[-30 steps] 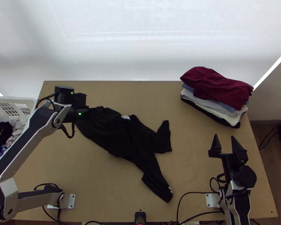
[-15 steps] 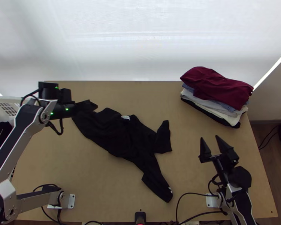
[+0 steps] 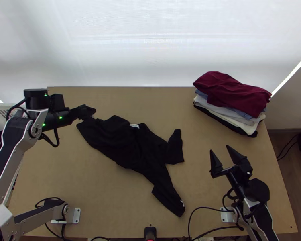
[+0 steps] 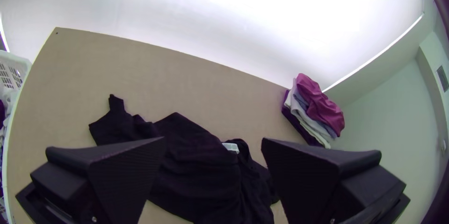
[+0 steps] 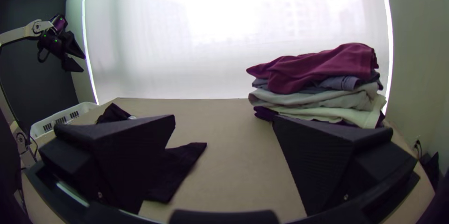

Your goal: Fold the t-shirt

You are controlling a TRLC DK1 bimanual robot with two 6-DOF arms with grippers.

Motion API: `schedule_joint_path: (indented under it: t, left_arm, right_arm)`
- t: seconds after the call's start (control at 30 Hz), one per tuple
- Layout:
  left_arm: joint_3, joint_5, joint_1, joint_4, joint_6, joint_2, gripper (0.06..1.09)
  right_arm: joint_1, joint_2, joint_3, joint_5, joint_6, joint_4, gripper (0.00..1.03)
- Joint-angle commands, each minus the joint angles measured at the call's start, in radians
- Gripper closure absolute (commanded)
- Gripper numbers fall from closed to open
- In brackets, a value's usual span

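The right gripper (image 3: 218,148) has its fingers spread wide, and there's a pretty chunky pile of folded clothes (image 5: 318,88), maroon on top, at the far right. Bits of black t-shirt (image 5: 180,163) lie farther left. Left gripper (image 3: 94,111) is up off the table (image 5: 234,158), fingers apart too, and a white basket (image 5: 86,106) sits far left.

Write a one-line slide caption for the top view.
Black garment lies rumpled on the wooden table, a folded stack beyond it, both arms' jaws open and off the cloth.
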Motion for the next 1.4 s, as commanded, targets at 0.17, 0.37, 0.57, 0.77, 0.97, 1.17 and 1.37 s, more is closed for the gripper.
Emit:
schedule_joint_path:
  t: [0.17,0.37,0.57,0.77,0.97,1.17,1.37]
  left_arm:
    - [-0.083,-0.003,0.036,0.052,-0.014,-0.086,0.10]
    - [-0.115,0.005,0.062,0.065,-0.010,-0.121,0.10]
    - [-0.129,0.010,0.102,0.067,-0.010,-0.141,0.10]
    - [-0.132,0.008,0.108,0.067,0.004,-0.144,0.10]
    - [-0.123,0.008,0.106,0.067,0.004,-0.141,0.10]
    - [-0.124,0.008,0.106,0.067,0.001,-0.142,0.10]
    - [-0.120,0.005,0.106,0.067,-0.007,-0.144,0.10]
  right_arm:
    - [0.032,0.433,0.394,-0.028,-0.071,-0.154,0.05]
    - [0.136,0.677,0.669,-0.075,0.008,-0.353,0.05]
    - [0.263,0.913,0.810,-0.213,0.181,-0.528,0.05]
    - [0.351,1.043,0.773,-0.368,0.383,-0.559,0.05]
    - [0.387,1.208,0.759,-0.489,0.517,-0.559,0.10]
    - [0.414,1.303,0.778,-0.509,0.546,-0.536,0.44]
    - [0.461,1.343,0.767,-0.509,0.558,-0.476,0.65]
